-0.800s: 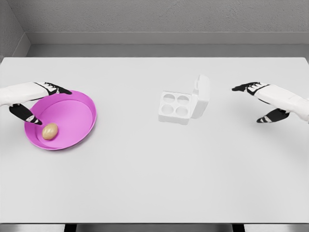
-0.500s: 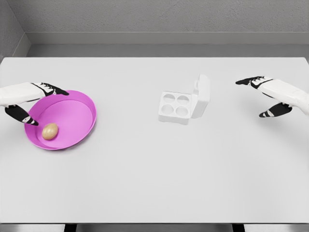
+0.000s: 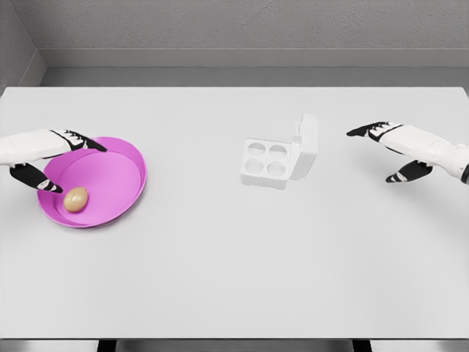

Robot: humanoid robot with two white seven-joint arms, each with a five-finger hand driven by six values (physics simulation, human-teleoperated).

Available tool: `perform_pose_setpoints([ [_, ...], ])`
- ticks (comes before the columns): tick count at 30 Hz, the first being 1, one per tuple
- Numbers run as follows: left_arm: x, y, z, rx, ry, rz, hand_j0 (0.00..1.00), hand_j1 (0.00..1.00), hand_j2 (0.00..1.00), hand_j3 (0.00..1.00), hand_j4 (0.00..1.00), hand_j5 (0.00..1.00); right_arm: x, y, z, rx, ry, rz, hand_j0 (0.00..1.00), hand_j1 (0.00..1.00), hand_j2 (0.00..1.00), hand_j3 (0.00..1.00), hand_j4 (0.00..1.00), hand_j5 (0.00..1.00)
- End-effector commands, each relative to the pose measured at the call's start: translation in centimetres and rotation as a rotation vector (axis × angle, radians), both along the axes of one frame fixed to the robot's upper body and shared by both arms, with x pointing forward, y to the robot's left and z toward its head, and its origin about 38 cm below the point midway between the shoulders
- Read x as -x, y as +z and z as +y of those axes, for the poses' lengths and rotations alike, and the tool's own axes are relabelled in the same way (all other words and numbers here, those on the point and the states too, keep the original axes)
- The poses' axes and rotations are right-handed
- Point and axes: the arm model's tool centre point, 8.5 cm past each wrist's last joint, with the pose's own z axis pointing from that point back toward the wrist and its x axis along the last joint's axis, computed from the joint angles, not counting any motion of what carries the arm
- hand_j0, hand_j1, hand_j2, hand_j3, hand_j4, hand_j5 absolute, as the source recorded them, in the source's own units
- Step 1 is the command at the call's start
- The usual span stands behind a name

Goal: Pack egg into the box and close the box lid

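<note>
the white worktop [image 3: 220, 279] carries everything, and the pink bowl [image 3: 117, 176] serves as the landmark. nearest in that bowl, toward its front left, lies the tan egg [image 3: 75, 199], resting on the bowl's floor and not lifted.

just above the egg, over the bowl's left rim, sits the left robot hand [image 3: 45, 158]. its arm comes in from the left edge. the hand is released: black-tipped fingers [image 3: 88, 142] reach out over the bowl's far rim while the thumb points down toward the egg, its tip just beside the egg; whether it touches cannot be told. nothing is grasped.

to the right of the bowl, well apart from it and a little farther back, stands the white egg box [image 3: 267, 163]. four round cups show in its tray, all of them vacant. its lid [image 3: 306, 144] stands nearly upright along the tray's right side, so the box is uncovered.

farther right again, beyond the box and clear of it, hangs the right robot hand [image 3: 392, 150], above the worktop, its arm entering from the right edge. it too is released, fingers extended toward the box, thumb set apart below, holding nothing.
</note>
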Motion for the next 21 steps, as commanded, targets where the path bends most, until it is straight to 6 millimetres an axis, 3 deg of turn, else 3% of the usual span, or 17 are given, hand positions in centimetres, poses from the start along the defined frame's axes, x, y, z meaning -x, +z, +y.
perform_pose_setpoints([
  [1,0.1,0.0,0.1,0.005,0.004,0.002,0.85,0.85,0.85,0.85,0.85,0.85,0.0,0.1,-0.1,0.001,-0.001,0.001,1.00,1.00,1.00,1.00,1.00,1.00],
  [11,0.9,0.0,0.6,-0.038,-0.015,-0.003,0.85,0.85,0.85,0.85,0.85,0.85,0.0,0.2,0.3,0.022,0.007,-0.009,1.00,1.00,1.00,1.00,1.00,1.00],
  [21,2.0,-0.2,-1.0,-0.071,-0.103,-0.007,0.82,0.82,0.82,0.82,0.82,0.82,0.0,0.1,0.4,0.023,0.009,-0.008,1.00,1.00,1.00,1.00,1.00,1.00],
])
